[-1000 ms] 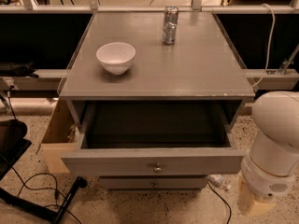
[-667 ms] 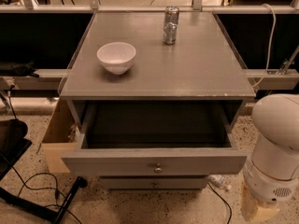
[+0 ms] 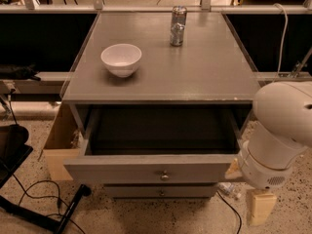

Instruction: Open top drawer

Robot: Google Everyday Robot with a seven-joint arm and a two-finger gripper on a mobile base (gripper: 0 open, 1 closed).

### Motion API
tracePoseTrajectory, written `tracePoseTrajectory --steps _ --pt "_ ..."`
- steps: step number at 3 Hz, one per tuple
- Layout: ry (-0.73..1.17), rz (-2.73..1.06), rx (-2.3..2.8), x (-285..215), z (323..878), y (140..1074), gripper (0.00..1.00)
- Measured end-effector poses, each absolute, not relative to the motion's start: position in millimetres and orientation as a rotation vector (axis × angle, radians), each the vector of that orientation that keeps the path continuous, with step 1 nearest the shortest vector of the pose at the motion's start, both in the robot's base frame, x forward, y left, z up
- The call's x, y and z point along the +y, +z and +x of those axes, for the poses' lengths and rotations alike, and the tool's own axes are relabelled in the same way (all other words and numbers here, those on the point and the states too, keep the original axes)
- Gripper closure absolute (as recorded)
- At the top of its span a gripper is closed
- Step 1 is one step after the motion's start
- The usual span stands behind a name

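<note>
drawer: top drawer point(image 3: 146, 168) pulled well out below the worktop's point(image 3: 195, 77) front edge; dark box exposed; front looks square to the front edge; knob point(image 3: 165, 175) centred and untouched
gripper: gripper point(image 3: 260, 209) hangs low under the white arm point(image 3: 285, 126), off the front right corner; just beside the drawer front's right end; apart from the knob
grip state: wide open; nothing seen held
step: not judged near done; drawer looks open, but the gripper is opening and moving in, not backing off
how to do it well: keep the arm clear of the front right corner; do not swing across the drawer front, a nudge could push it back in or skew it; if more travel is wanted, pull by the knob straight out, square to the front edge
risk: arm housing sits close to the drawer's right end; cable point(image 3: 231, 211) on the floor near the gripper
worktop: bowl point(image 3: 121, 59) toward the left edge; can point(image 3: 178, 26) near the back edge; both well apart from the arm
vs earlier: drawer, bowl and can unchanged; same extension; arm housing now a little higher and a little nearer the drawer's right end; gripper now wide open, moved a little up and left toward the drawer
</note>
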State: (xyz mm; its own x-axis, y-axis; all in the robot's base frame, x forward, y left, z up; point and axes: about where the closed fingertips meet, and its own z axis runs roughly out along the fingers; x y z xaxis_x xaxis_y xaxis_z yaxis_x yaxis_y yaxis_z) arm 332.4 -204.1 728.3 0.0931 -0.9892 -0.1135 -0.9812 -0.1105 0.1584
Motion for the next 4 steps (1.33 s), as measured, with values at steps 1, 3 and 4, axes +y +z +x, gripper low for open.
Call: tracePoseTrajectory --steps 1,3,4 --pt "-0.222 2.364 -2.063 -192 358 740 0.00" --pt "-0.254 2.211 -2.305 -201 426 703 0.00" --pt "-0.282 2.137 -2.445 -209 461 678 0.00"
